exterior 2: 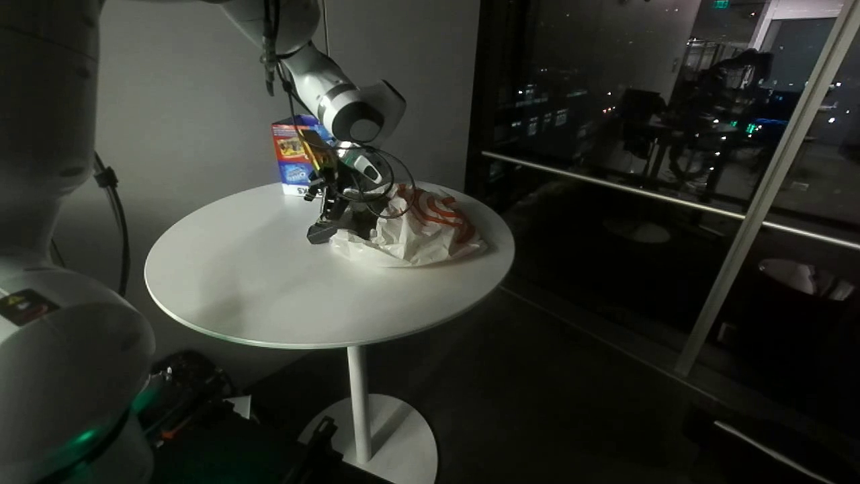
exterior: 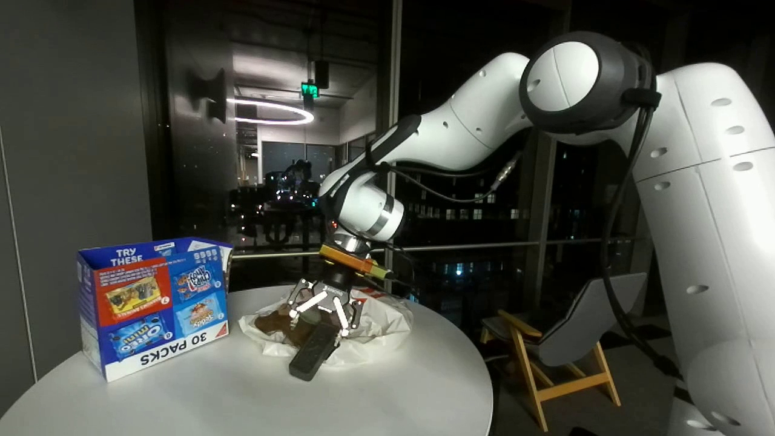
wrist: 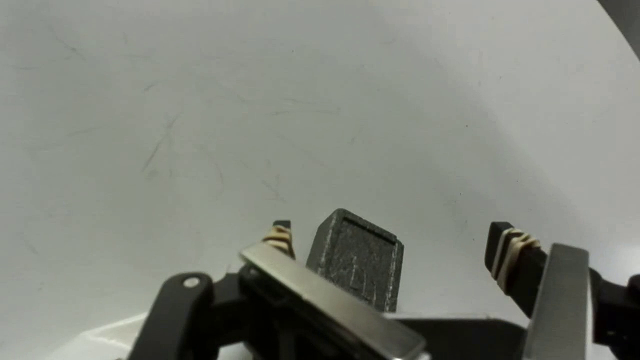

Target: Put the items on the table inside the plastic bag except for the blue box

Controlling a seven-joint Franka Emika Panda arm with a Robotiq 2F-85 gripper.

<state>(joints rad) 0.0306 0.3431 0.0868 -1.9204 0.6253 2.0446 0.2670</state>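
A dark grey rectangular block (wrist: 360,255), one of the items, lies between the spread fingers of my open gripper (wrist: 395,240). Both fingertips stand apart from it in the wrist view, the block nearer the left one. In an exterior view the block (exterior: 313,352) slants from the mouth of the plastic bag (exterior: 378,330) onto the table (exterior: 242,393). Behind it a brown item (exterior: 275,324) rests at the bag's mouth, partly covered by the gripper. The bag is white, crumpled, with red print (exterior 2: 437,215). The blue box (exterior: 157,303) stands upright to one side, apart from the gripper.
The round table (exterior 2: 269,289) has a bare stretch of white top in front of the block. Its rim (exterior 2: 329,347) curves around close to the bag. A wooden-legged chair (exterior: 563,339) stands beyond the table, near the windows.
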